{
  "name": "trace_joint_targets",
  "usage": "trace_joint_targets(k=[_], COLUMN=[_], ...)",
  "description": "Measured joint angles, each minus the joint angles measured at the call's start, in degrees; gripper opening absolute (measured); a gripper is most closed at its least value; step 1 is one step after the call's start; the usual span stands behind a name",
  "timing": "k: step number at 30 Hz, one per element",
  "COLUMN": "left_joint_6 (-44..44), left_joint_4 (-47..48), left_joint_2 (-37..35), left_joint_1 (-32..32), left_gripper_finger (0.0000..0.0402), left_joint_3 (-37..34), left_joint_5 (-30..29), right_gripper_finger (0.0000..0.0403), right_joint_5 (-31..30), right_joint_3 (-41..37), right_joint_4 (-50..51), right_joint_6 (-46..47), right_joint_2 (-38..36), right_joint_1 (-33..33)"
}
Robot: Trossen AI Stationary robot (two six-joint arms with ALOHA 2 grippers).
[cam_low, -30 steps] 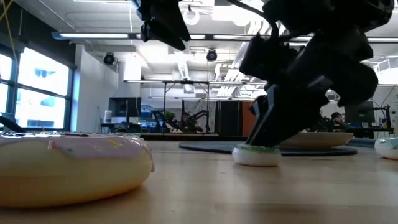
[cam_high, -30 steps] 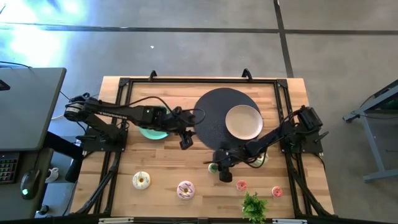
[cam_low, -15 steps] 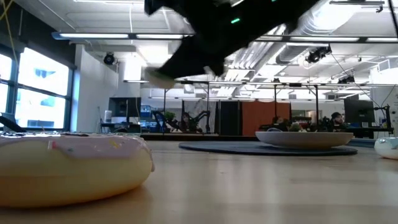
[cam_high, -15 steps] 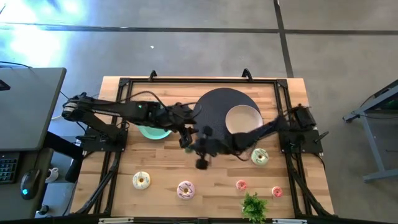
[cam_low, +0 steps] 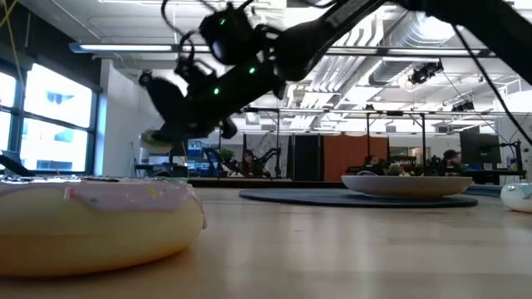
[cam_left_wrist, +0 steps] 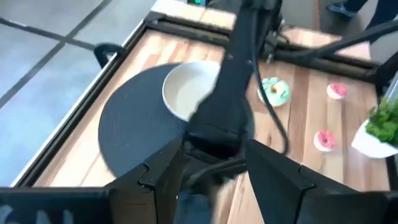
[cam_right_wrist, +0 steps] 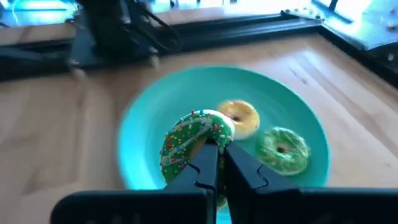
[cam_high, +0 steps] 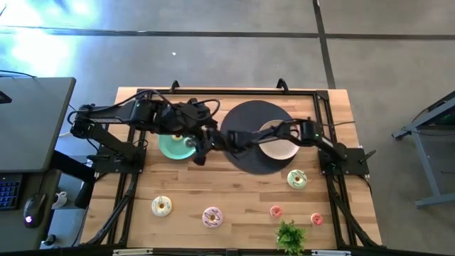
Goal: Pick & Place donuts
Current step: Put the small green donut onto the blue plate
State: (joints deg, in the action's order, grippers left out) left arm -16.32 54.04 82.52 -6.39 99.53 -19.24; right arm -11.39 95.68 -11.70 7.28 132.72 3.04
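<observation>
From above, the right gripper (cam_high: pixel 201 144) is reaching across the dark round mat (cam_high: pixel 245 153) to the teal plate (cam_high: pixel 173 147) on the left half of the table (cam_high: pixel 227 203), right beside the left gripper (cam_high: pixel 200 151). A cream bowl (cam_high: pixel 279 139) is sitting on the mat. On the bare wood are lying a pale green donut (cam_high: pixel 297 179), a white donut (cam_high: pixel 161 206), a pink iced donut (cam_high: pixel 212 217) and 2 small pink donuts (cam_high: pixel 276 211) near the plant sprig (cam_high: pixel 290 235).

At table height, the right gripper (cam_low: pixel 158 133) is hanging in the air, carrying something pale at its tip. The pink iced donut (cam_low: pixel 96 224) is filling the near left, the bowl (cam_low: pixel 407 184) resting on the mat (cam_low: pixel 332 198) farther back.

In the left wrist view, the left gripper (cam_left_wrist: pixel 214 168) is holding its fingers apart, empty, with the right arm crossing just ahead. The mat, bowl, pale green donut (cam_left_wrist: pixel 274 91) and 2 small pink donuts are lying beyond.

In the right wrist view, the right gripper (cam_right_wrist: pixel 216 163) is pinching a green sprinkled donut (cam_right_wrist: pixel 193 142) over the teal plate (cam_right_wrist: pixel 155 118), fingers closed on it. A yellow donut (cam_right_wrist: pixel 238 117) and a small green donut (cam_right_wrist: pixel 283 149) are lying on the plate.
</observation>
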Motion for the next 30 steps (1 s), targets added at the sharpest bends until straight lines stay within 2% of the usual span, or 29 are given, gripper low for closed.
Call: trace_joint_targets(k=[6, 12, 16, 24, 30], left_joint_6=[0.0, -0.1, -0.5, -1.7, -2.4], left_joint_4=[2.7, 3.6, 3.6, 3.6, 3.6], left_joint_2=[0.2, 0.4, 0.4, 0.4, 0.4], left_joint_1=[0.0, 0.0, 0.0, 0.0, 0.0], left_gripper_finger=[0.0172, 0.0172, 0.0172, 0.0172, 0.0172], left_joint_3=[0.0, -0.1, -0.1, -0.1, -0.1], left_joint_5=[0.0, 0.3, 0.6, 0.6, 0.6], right_gripper_finger=[0.0013, 0.0023, 0.0056, 0.0136, 0.0168], right_joint_5=[-0.2, 5.0, 7.9, 8.7, 7.2], right_joint_3=[7.2, 7.1, 7.0, 7.0, 7.0], right_joint_4=[7.3, 9.3, 9.4, 8.5, 10.7], right_joint_6=[0.4, 0.2, -1.4, -2.9, -4.8], right_joint_2=[5.7, 5.8, 5.8, 5.8, 4.4], right_joint_1=[2.7, 4.3, 4.9, 4.8, 4.8])
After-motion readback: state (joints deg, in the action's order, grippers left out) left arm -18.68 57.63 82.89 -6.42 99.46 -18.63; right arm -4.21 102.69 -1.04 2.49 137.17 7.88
